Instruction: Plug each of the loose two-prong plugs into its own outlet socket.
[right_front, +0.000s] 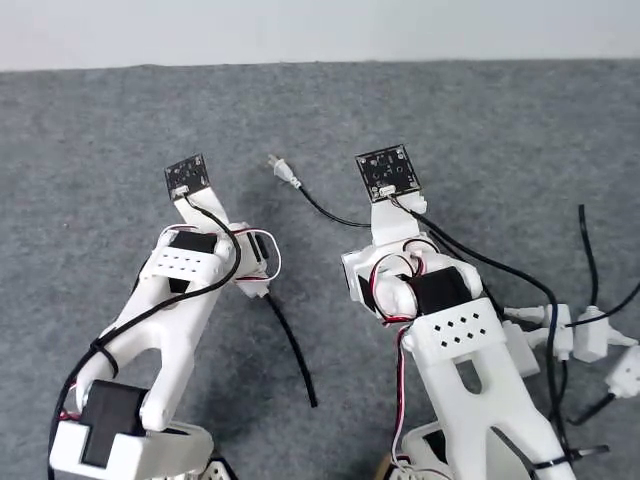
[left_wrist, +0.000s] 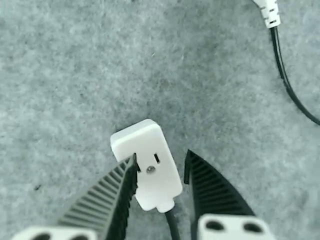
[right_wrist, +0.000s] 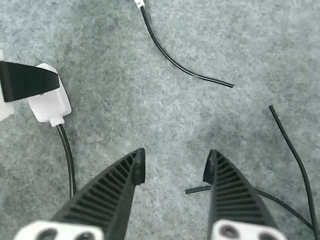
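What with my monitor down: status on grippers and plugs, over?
Left gripper open, straddling white socket. Loose plug untouched ahead. Right gripper open, empty, stray black cable beside it.

The grey fuzzy table (right_front: 480, 110) holds a white socket (left_wrist: 147, 167), flat between the jaws of the left gripper (left_wrist: 160, 157); a white plug (left_wrist: 267, 10) on a black cord (left_wrist: 281, 70) lies well past those jaws; another black wire (right_wrist: 293, 150) lies near the jaws of the right gripper (right_wrist: 176, 153).
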